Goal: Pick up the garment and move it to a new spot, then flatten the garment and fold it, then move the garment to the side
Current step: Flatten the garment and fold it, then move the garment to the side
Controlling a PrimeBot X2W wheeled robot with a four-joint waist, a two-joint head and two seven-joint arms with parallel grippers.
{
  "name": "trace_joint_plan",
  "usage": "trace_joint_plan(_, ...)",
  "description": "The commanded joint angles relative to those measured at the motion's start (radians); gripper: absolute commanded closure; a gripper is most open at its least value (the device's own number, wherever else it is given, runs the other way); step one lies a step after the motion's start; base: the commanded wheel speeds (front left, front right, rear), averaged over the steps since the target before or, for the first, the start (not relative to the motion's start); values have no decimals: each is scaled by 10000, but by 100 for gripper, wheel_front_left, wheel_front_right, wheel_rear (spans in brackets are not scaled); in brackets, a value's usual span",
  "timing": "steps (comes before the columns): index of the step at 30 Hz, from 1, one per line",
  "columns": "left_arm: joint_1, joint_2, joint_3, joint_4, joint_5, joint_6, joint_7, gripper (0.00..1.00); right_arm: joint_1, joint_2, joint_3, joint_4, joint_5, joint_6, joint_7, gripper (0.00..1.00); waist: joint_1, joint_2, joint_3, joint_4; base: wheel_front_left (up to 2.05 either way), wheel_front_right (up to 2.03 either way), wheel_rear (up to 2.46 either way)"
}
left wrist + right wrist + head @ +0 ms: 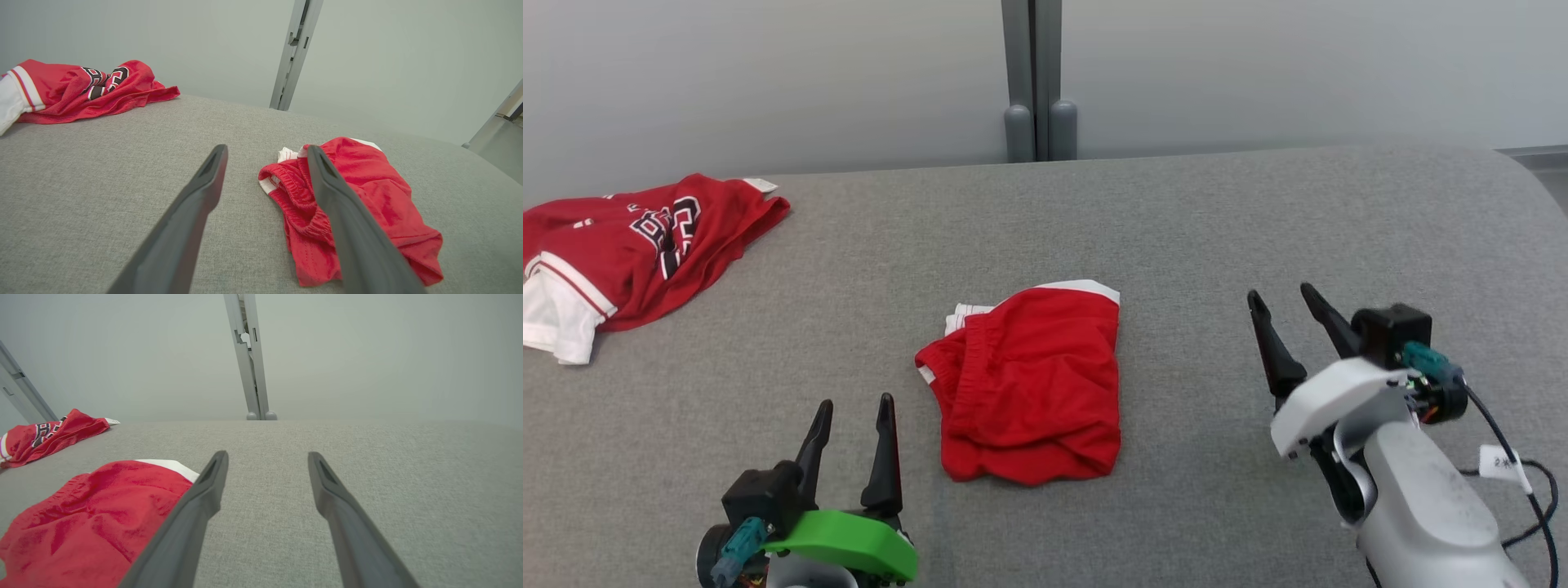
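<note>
Two grippers, both empty, stand on either side of a pair of red shorts.

Left gripper (856, 402): at the lower left of the head view. Its dark fingers are parted with a clear gap and nothing is between them. It sits just beside the near left corner of the shorts without touching them. A green cover (849, 545) caps its wrist. In the left wrist view its right finger (347, 228) crosses in front of the waistband.

Right gripper (1280, 291): at the right of the head view, fingers likewise spread and holding nothing. It sits apart from the right edge of the shorts, over bare cloth. Its wrist carries a white cover (1327, 400), a black cable (1523, 490) and a small white tag (1499, 463). The marks on the tag are too small to read.

Shorts (1033, 384): folded into a compact block in the middle of the grey table (1298, 212). The gathered waistband lies toward the left and a white hem band runs along the far edge. No writing shows on them.

Jersey (645, 245): red with white sleeve trim, crumpled at the far left of the table, well apart from the shorts. It bears black characters outlined in white, creased so that they cannot be read. A white label (760, 184) sticks out at its far corner.

Post (1033, 82): grey, upright against the pale wall behind the table.
</note>
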Motion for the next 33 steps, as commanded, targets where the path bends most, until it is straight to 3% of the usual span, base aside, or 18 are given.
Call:
trace_joint_plan(1, 236, 24, 114, -60, 32, 5, -6, 0, 737, 175, -553, -640, -575, -8, -16, 0, 0, 0, -234, -271, 0, 0, 0)
trace_joint_plan(5, 569, 23, 244, -174, -16, 8, -4, 0, 2207, 436, -1559, -2149, -1593, -9, -17, 0, 0, 0, -295, -351, 0, 0, 0)
trace_joint_plan(13, 1097, 21, 470, -473, -55, 131, -6, 0, 3700, 456, -1522, -3552, -1039, -9, -18, 0, 0, 0, -351, -447, 0, 0, 0)
trace_joint_plan(33, 1274, 20, 500, -583, 98, 242, -6, 0, 4085, 459, -1814, -3739, -1296, -9, -18, 0, 0, 0, -370, -393, 0, 0, 0)
